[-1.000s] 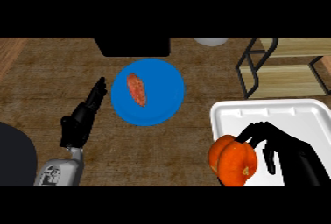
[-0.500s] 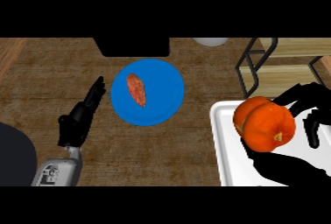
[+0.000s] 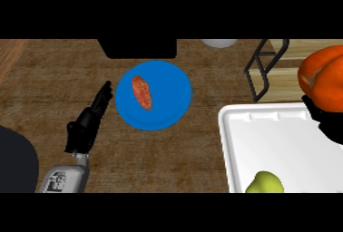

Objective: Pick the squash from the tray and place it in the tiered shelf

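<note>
While the squash (image 3: 323,74) is carried at the view's right edge, above the white tray (image 3: 268,149) and beside the tiered shelf (image 3: 268,68) | right robot hand (image 3: 328,120) curled under it, holding it | left robot hand (image 3: 87,124) rested open on the table (image 3: 60,81) | risk: shelf frame may be clipped if squash is swung in too low.
</note>
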